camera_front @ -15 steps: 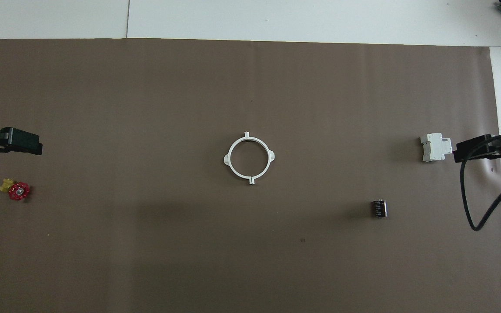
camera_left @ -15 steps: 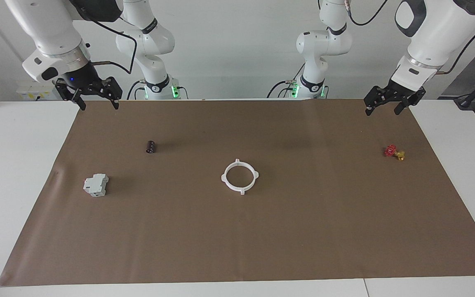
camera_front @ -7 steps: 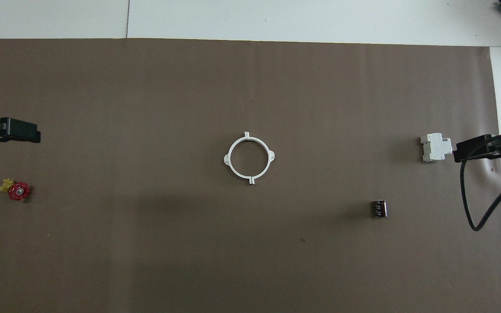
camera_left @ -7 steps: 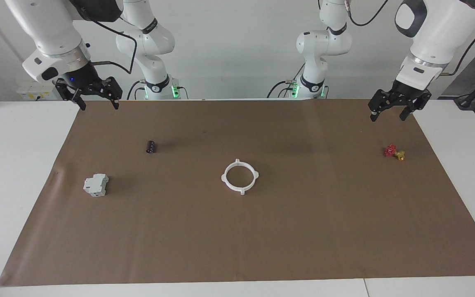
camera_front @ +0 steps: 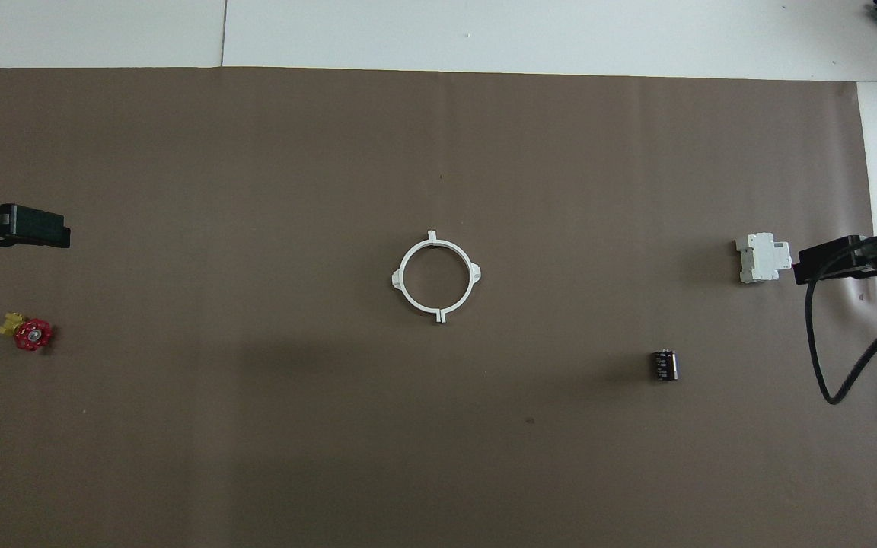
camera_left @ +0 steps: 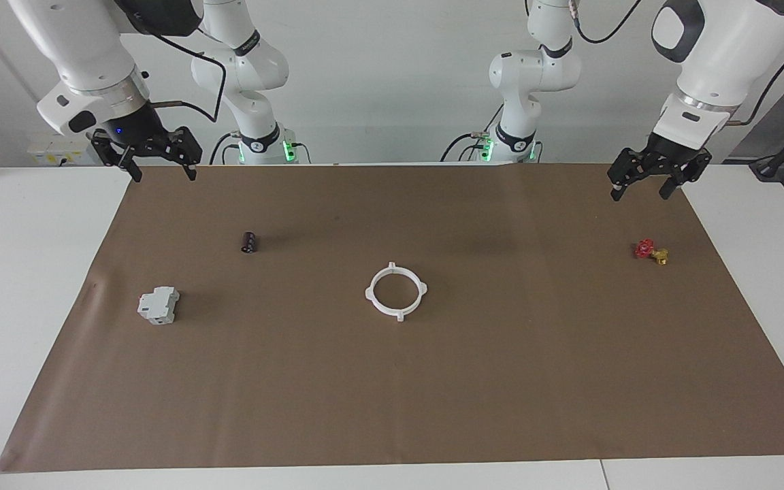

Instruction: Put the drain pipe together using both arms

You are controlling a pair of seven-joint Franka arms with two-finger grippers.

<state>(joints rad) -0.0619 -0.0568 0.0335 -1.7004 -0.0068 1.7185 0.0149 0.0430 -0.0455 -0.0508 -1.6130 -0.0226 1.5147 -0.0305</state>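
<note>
The drain pipe (camera_left: 371,295) lies as one closed white ring with four tabs in the middle of the brown paper, seen from above as a flat circle (camera_front: 402,266). My left gripper (camera_left: 639,196) hangs open and empty over the paper's corner at the left arm's end, above the red-and-yellow valve piece (camera_left: 650,251). At the right arm's end my right gripper (camera_left: 164,177) hangs open and empty over the paper's other corner by the robots. Both grippers are well away from the ring.
A grey-white boxy block (camera_left: 158,305) and a small black cylinder (camera_left: 249,241) rest on the paper toward the right arm's end. The brown paper (camera_left: 501,395) covers most of the white table. A black cable (camera_front: 827,380) loops from the right arm.
The left gripper has turned a little and shifted slightly over its corner of the paper. The right arm, the ring and the other pieces have not moved.
</note>
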